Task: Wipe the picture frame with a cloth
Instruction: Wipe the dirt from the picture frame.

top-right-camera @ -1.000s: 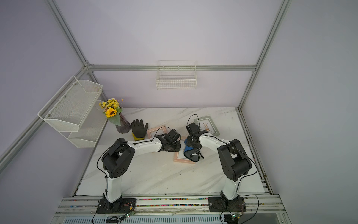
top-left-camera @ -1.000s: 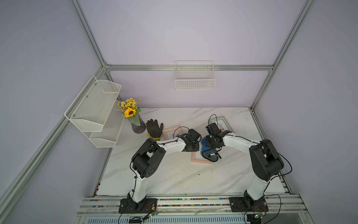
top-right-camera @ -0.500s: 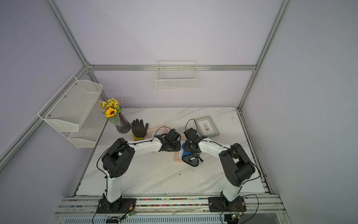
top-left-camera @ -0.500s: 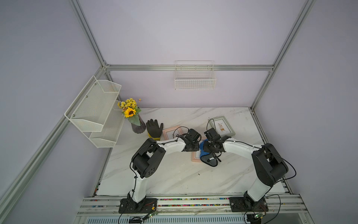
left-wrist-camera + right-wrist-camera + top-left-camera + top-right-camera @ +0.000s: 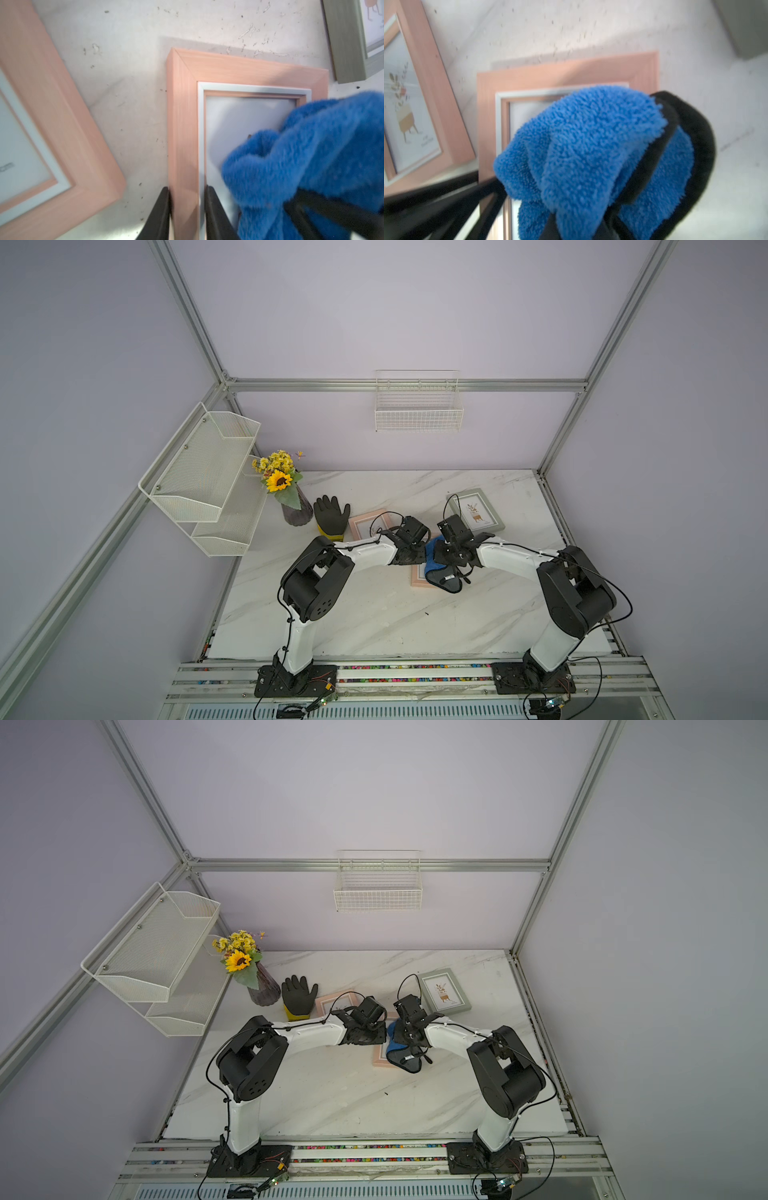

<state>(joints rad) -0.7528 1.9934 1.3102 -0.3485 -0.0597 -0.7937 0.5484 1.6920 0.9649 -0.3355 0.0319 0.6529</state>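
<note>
My left hand [image 5: 188,199] pinches one side rail of the pink frame [image 5: 182,124], which lies flat on the worktop [image 5: 374,614] between the two arms. My right hand [image 5: 579,228] is pressed together on the bunched blue cloth [image 5: 587,141], which rests on the frame's glass, covering the side toward the right arm.

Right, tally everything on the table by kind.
Picture frames: 3 (held pink frame, second pink frame, grey-green frame)
Cloth: 1
Work glove: 1
Vase of flowers: 1
Total: 6
</note>
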